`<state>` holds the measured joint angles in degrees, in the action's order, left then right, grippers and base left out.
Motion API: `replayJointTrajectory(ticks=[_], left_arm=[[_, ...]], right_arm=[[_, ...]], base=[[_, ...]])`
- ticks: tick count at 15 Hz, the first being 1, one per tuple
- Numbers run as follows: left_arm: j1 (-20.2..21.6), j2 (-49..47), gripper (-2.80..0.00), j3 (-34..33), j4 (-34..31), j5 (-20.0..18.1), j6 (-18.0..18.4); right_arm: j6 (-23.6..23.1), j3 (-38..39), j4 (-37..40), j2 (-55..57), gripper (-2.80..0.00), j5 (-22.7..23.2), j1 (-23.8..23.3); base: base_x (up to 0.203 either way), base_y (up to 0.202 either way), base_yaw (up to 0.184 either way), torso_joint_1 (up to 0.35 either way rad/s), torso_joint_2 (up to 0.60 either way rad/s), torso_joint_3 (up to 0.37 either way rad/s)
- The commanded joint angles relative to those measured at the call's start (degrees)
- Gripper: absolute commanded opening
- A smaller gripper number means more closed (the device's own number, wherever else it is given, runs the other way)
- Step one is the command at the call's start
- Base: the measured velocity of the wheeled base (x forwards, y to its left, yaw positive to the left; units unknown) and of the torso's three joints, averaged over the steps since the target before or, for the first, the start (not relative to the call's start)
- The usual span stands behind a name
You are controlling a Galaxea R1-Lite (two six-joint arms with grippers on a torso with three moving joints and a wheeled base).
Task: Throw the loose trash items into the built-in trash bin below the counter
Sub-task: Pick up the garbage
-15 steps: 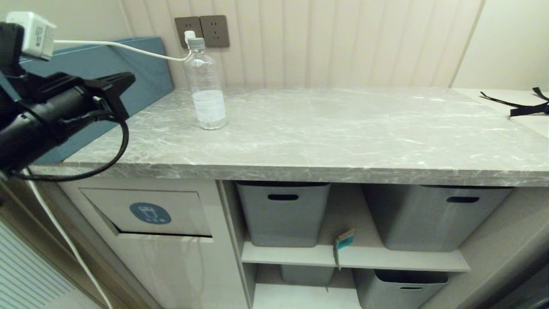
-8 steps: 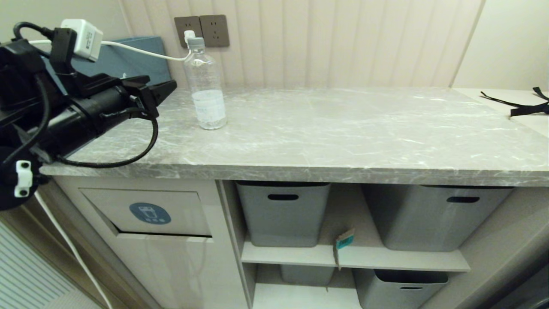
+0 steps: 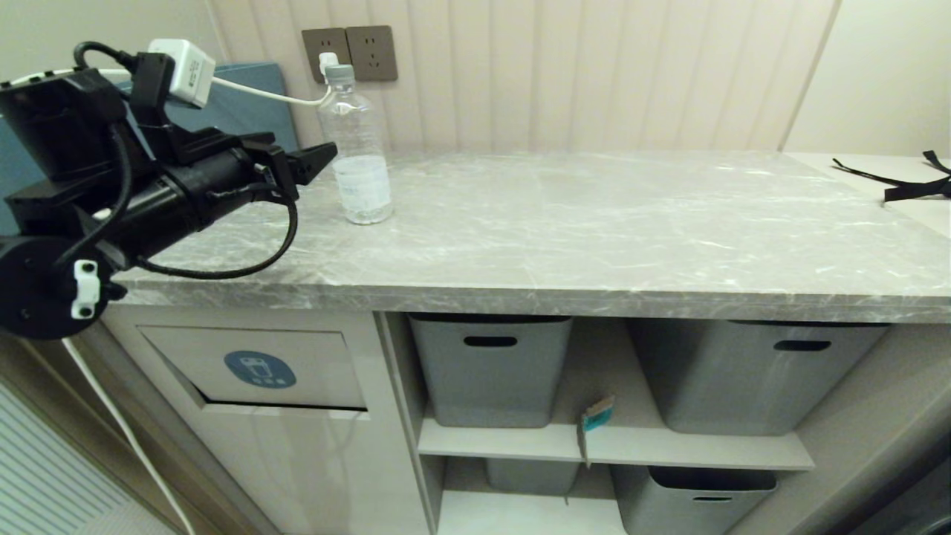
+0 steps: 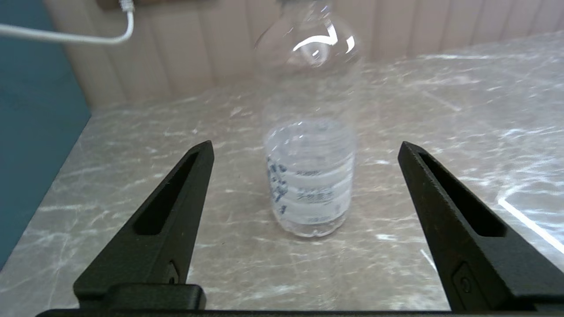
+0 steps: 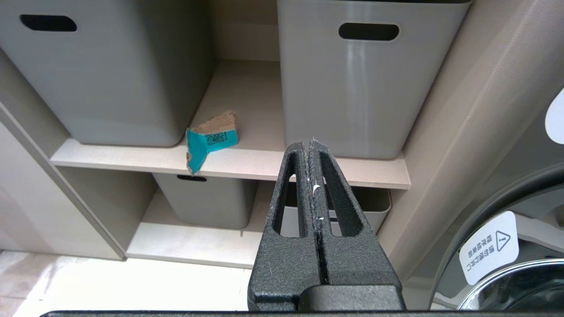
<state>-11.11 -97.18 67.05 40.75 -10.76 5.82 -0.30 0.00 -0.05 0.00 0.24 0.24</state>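
Clear water bottle [image 3: 356,148] is standing upright on the grey marble desk [image 3: 594,230], near the back-left corner, close to the wall w/ the outlets [image 3: 349,53]. A white cable [image 3: 252,91] is running from the outlet plug past the bottle's neck toward the left arm. Left gripper [image 4: 306,152] is hovering level over the desk's left end, fingers [image 4: 176,193] spread wide w/ nothing in them; bottle is sitting between the two tips but further back, not touching either. Teal box [image 3: 245,111] is standing along the desk's left edge, just beside the arm.

Trash bin flap [image 3: 256,369] w/ blue sticker is sitting in the cabinet front under the desk's left end, tilted slightly ajar. Grey tubs [image 3: 490,371] are filling the shelves to its right. Teal paper scrap [image 5: 209,143] is lying at the front edge of the upper shelf, between two tubs, hanging over a bit. Right gripper [image 5: 312,147] is sitting low facing those shelves, fingers clenched, holding nothing. Black straps [image 3: 906,182] are lying at the desk's far right.
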Motion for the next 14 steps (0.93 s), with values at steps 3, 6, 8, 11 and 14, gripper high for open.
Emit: replayJointTrajectory(ticks=[3, 6, 8, 11, 14], left_arm=[[-0.1, -5.5, 0.00, 5.3, -1.8, 0.0, 0.0], [-0.8, -8.8, 0.00, 9.4, -2.9, 0.0, 0.0], [-0.9, -11.1, 0.00, 12.7, -4.0, 0.0, 0.1], [-1.4, -13.6, 0.00, 16.4, -5.5, 0.0, 0.0], [-1.7, -16.6, 0.00, 20.2, -5.8, 0.0, 0.0]], right_arm=[[0.0, 0.0, 0.0, -0.1, -2.80, 0.0, 0.0], [0.0, 0.0, 0.0, -0.1, -2.80, 0.0, 0.0], [0.0, 0.0, 0.0, -0.1, -2.80, 0.0, 0.0], [0.0, 0.0, 0.0, 0.0, -2.80, 0.0, 0.0], [0.0, 0.0, 0.0, 0.0, -2.80, 0.0, 0.0]], base=[[0.000, 0.000, 0.000, 0.000, 0.00, 0.000], [0.000, 0.000, 0.000, 0.000, 0.00, 0.000], [0.000, 0.000, 0.000, 0.000, 0.00, 0.000], [0.000, 0.000, 0.000, 0.000, 0.00, 0.000], [0.000, 0.000, 0.000, 0.000, 0.00, 0.000]])
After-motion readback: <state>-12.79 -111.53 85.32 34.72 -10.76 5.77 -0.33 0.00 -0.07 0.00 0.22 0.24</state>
